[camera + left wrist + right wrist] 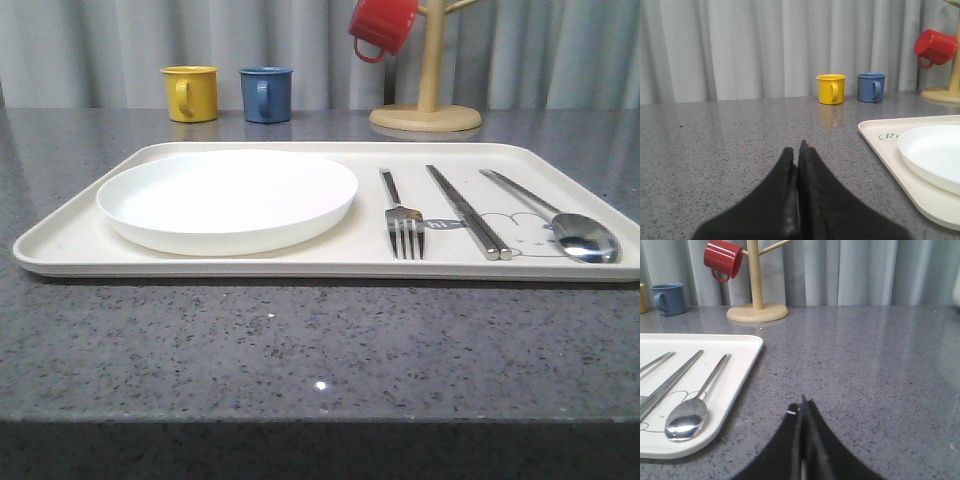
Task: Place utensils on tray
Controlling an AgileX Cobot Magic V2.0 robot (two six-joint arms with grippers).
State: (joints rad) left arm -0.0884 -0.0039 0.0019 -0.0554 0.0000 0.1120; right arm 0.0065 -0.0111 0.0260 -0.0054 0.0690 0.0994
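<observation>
We see the fork [403, 222], the chopsticks [468, 211] and the spoon [560, 219] all lying flat on the tray [70, 250], side by side and apart from each other, to the right of the white plate [228, 198]; the spoon is nearest the tray's right edge. We think the job looks done, because we spot no other cutlery out on the grey table [300, 340]. Our left gripper [798, 150] hangs over bare table just beside the tray, its two fingers pressed together with nothing between them; our right gripper [803, 407] hangs over bare table on the other side, its fingers together too, holding nothing. The mugs stand far back; we leave them alone.
</observation>
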